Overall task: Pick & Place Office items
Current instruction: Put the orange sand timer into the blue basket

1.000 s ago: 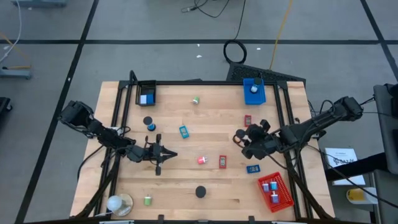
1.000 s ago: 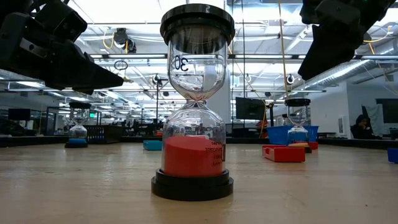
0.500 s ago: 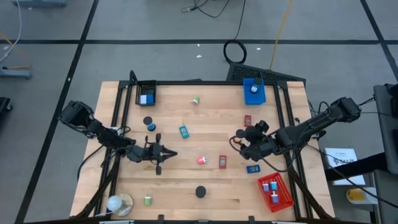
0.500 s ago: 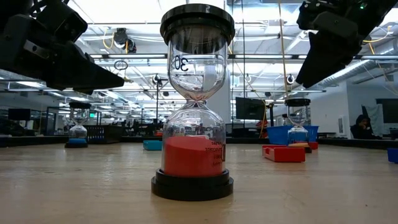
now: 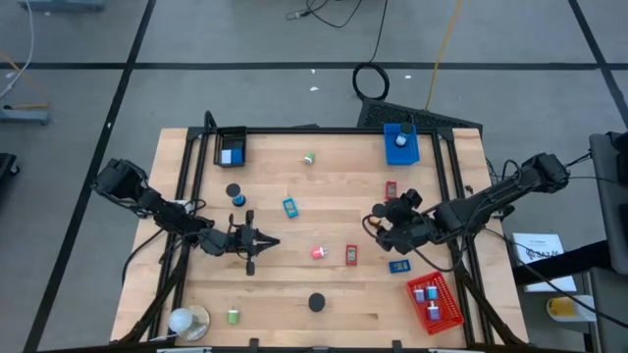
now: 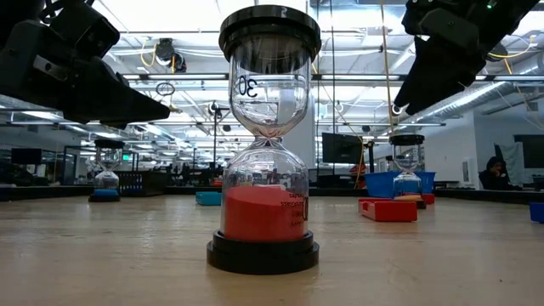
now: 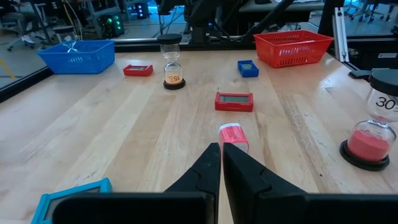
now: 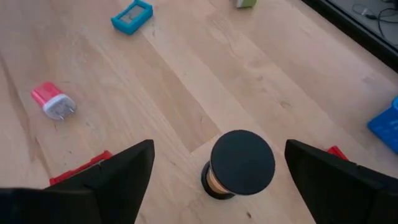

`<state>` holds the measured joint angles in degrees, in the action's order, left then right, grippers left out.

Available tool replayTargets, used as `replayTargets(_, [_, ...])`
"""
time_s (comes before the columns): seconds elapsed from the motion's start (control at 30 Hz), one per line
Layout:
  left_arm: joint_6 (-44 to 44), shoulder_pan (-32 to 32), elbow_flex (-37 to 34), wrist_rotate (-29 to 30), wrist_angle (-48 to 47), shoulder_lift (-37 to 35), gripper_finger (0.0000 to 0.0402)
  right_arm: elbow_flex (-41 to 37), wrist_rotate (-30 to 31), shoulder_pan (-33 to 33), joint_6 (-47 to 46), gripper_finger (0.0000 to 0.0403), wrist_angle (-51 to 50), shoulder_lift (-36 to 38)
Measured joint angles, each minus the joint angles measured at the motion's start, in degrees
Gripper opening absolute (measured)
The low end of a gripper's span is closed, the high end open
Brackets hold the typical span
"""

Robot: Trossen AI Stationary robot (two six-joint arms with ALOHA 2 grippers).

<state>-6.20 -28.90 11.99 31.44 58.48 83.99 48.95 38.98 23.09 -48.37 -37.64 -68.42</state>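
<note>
Overhead, low and wrist views of a wooden table (image 5: 294, 294) strewn with small office items. The right gripper (image 5: 378, 218) hangs over the right half of the table with its fingers (image 8: 124, 163) spread wide and empty; directly beneath them, in the right wrist view, stands a small sand timer (image 8: 241, 163) with a round black cap and an orange-tan body, upright on the wood between the two fingers and apart from both. Near it lie a red flat case (image 5: 391, 189) toward the far side, a blue flat case (image 5: 397, 266) toward the near side, and a red basket (image 5: 435, 301) holding small blue, red and white pieces. The left gripper (image 5: 271, 243) rests low over the left-centre of the table, its fingers (image 7: 208, 171) pressed together with nothing between them. Ahead of it lie a pink-red plug-like block (image 7: 233, 134) with a white end and a red flat case (image 7: 234, 101); a teal flat case (image 5: 290, 207) lies on the far side of it. A larger sand timer (image 6: 269, 140) with red sand and black caps stands upright near the table's front edge. A blue bin (image 5: 400, 143) and a black bin (image 5: 232, 149) sit at the far edge.
</note>
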Motion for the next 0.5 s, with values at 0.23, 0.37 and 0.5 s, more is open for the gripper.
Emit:
replayTargets(0.23, [-0.16, 0.02, 0.0, 0.0, 0.02, 0.0, 0.0026, 0.0, 0.23, -1.43, 2.05, 0.0356, 2.46, -1.85])
replayTargets(0.37, [-0.33, 0.02, 0.0, 0.0, 0.02, 0.0, 0.0026, -0.24, 0.15, -4.0, 2.53, 0.0356, 0.98, -3.54])
replayTargets(0.5, [-0.38, 0.02, 0.0, 0.0, 0.01, 0.0, 0.0026, -1.69, -1.16, -6.45, 2.47, 0.0356, 1.51, -3.76])
